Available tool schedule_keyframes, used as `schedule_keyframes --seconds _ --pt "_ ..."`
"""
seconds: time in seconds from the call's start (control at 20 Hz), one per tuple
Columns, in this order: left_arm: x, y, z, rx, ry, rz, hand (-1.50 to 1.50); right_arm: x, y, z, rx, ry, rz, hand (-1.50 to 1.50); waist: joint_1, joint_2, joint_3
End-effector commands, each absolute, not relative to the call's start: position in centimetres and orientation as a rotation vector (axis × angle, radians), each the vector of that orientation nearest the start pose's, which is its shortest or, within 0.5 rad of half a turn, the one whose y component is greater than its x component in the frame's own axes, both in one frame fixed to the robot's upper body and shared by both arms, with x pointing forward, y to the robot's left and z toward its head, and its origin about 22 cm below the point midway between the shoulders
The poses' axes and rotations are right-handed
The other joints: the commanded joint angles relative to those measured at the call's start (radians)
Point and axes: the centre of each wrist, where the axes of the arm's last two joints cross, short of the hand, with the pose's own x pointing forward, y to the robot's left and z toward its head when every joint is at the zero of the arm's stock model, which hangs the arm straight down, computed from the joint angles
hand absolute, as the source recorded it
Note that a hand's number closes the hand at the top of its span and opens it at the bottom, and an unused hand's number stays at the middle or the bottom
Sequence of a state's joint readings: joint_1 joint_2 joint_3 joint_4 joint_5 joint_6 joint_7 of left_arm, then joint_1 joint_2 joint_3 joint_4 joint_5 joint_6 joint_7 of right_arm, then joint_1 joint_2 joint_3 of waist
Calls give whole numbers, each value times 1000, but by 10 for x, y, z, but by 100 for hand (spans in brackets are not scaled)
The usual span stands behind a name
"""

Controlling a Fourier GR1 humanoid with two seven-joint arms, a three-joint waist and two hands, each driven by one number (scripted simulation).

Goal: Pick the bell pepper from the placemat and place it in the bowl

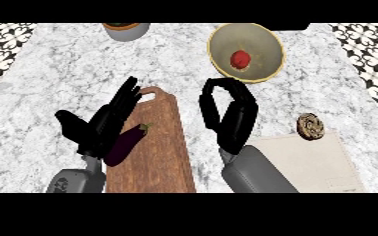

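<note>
Both forearms enter at the counter's near edge. Right hand [230,115], fingers curled on nothing, should withdraw straight back: bell pepper [241,59] sits in the bowl [221,40]. Left hand [103,122] rests with fingers straight.

The left hand [103,122] shows over the left edge of the cutting board [155,145], its grey forearm rising from the lower edge just left of the board. Its fingers are straight and held together, pointing up toward the board's handle end, with the thumb spread out to the left, away from the board. The right hand [235,117] hangs just right of the board, apart from it, on a grey forearm that slants in from the lower right. Its fingers are curled downward, arched over bare counter beside the board's upper right corner, holding nothing.
</note>
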State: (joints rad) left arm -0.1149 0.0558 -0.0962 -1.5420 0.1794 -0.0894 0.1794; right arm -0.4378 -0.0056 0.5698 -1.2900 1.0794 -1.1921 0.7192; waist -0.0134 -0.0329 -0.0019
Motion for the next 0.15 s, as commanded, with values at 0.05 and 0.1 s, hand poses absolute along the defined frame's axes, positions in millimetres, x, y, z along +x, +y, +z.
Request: schedule_keyframes --seconds 0.05,0.1 --pt "265 208 21 -256 -1451 -133 0 216 -43 -10 -814 -1815 -108 150 13 4 1" --pt "265 202 20 -265 -1455 -128 0 199 -41 -22 -794 -1791 -104 150 16 12 2"
